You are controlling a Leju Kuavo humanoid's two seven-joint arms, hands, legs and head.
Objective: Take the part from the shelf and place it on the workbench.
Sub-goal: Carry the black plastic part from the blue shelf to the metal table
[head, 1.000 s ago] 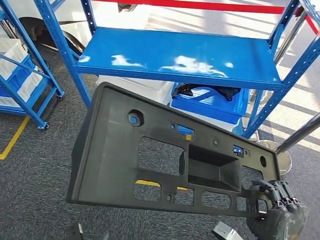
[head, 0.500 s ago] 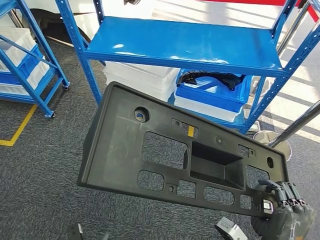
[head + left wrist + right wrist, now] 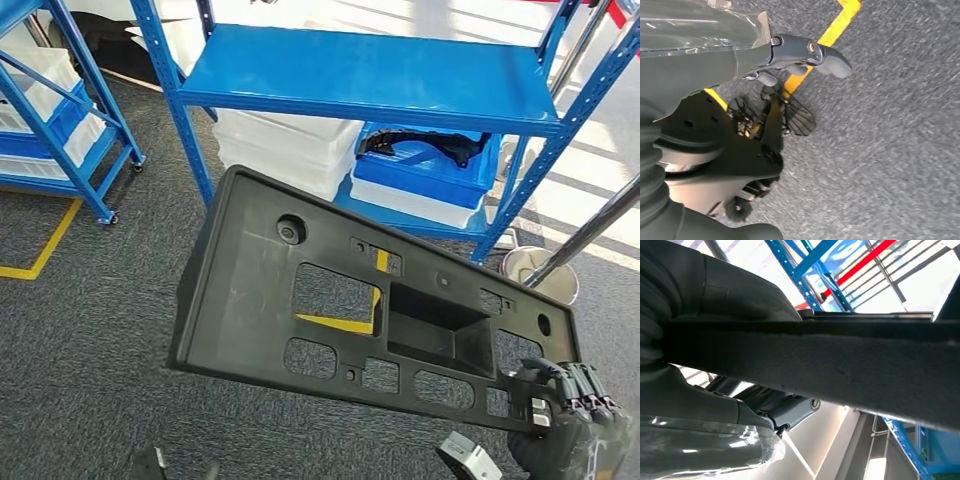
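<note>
Beneath the rack, stacked white bins point(image 3: 283, 150) sit beside a blue bin point(image 3: 423, 180) holding a black piece point(image 3: 423, 148), while a yellow floor line point(image 3: 41, 255) crosses the grey carpet point(image 3: 98, 340) near a blue cart point(image 3: 53, 110) and the round base of a metal post point(image 3: 540, 278).

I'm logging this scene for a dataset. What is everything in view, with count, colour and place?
part: one, black, flat panel with cut-outs, held in the air in front of the shelf
shelf: one, blue, behind the part
second rack: one, blue, far left, holding white bins
white bins: a stack, under the shelf
blue bin: one, under the shelf, with black pieces inside
floor lines: yellow, on grey carpet
right hand: dark, grips the part's corner
left hand: grey, hangs above the carpet, holding nothing
</note>
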